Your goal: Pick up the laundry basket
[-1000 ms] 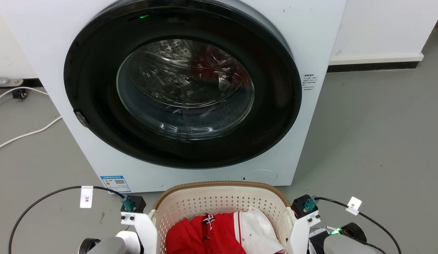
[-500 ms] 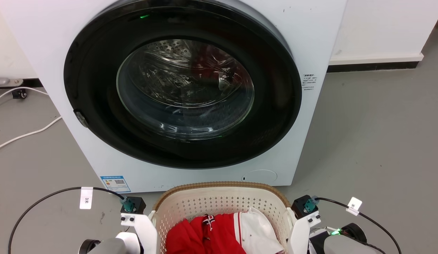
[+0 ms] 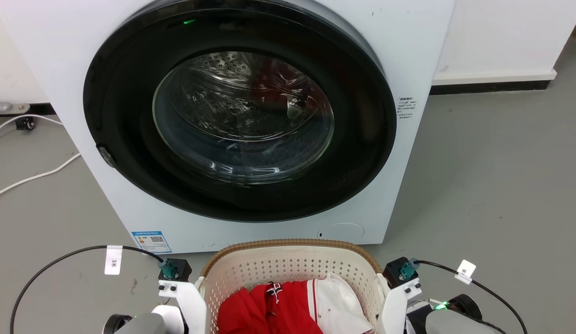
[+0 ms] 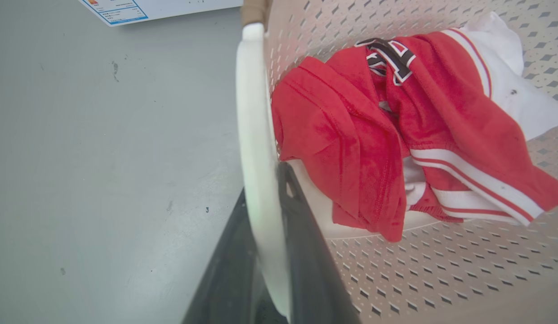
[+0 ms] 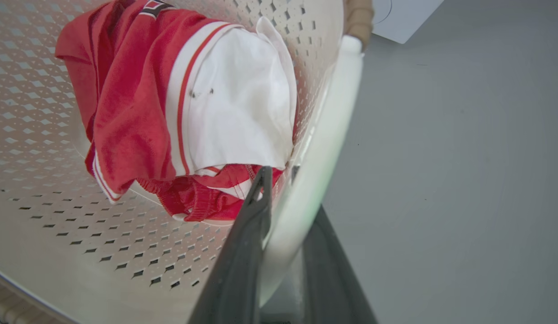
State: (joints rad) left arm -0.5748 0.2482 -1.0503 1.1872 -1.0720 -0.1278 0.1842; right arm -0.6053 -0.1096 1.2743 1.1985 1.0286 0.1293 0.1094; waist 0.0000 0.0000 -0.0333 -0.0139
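Left gripper (image 4: 264, 180): narrow, clamped on the left handle (image 4: 254, 112) of the basket (image 3: 288, 242). One dark finger lies inside the basket wall and the other outside, with the white handle bar between them and touching both. Right gripper (image 5: 293, 189): same condition, narrow and clamped on the right handle (image 5: 332, 121), with the inner finger against the perforated wall and the outer finger on the floor side. In the head view the basket sits at bottom centre, between the two wrists and just in front of the washer (image 3: 408, 46), its brown rim near the lower edge of the washer front. Whether the basket base touches the floor (image 3: 492, 176) cannot be determined. Inside the basket a red garment (image 4: 346, 135) with white stripes lies bunched on the bottom. A white garment (image 5: 243, 103) partly overlaps it on the side nearer the right handle. The washer has a round dark door (image 3: 130, 139) with a glass window, a small green light (image 3: 190, 21) at the top of the door ring, and a blue label (image 3: 151, 240) at the lower left of its front panel. A white cable (image 3: 32, 178) lies on the floor to the left of the washer. A black cable (image 3: 60, 262) carrying a white tag (image 3: 113, 259) runs to the left wrist. A second tagged black cable (image 3: 496, 297) runs to the right wrist.
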